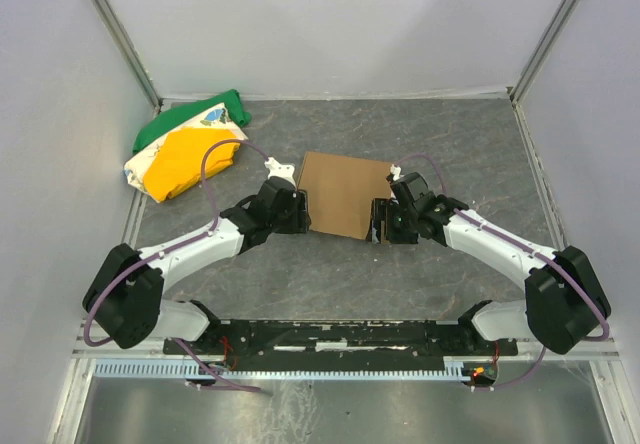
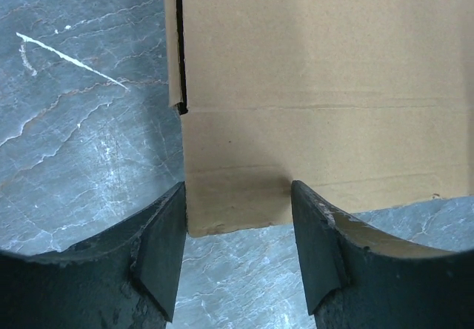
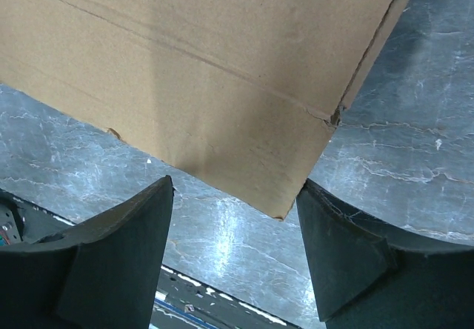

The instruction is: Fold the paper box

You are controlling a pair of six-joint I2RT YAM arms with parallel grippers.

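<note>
The paper box [image 1: 345, 192] is brown cardboard and lies in the middle of the table with its broad face up. My left gripper [image 1: 303, 214] is open at its near left corner. In the left wrist view the box [image 2: 318, 84] reaches down between the open fingers of my left gripper [image 2: 237, 195], its left edge close to the left finger [image 2: 159, 247]. My right gripper [image 1: 381, 222] is open at the near right corner. In the right wrist view the box's corner [image 3: 222, 84] points down between the fingers of my right gripper [image 3: 235, 195], which do not press on it.
A green, yellow and white cloth bundle [image 1: 185, 144] lies at the far left of the table. Grey walls close in the left, right and back. The arms' base rail [image 1: 340, 339] runs along the near edge.
</note>
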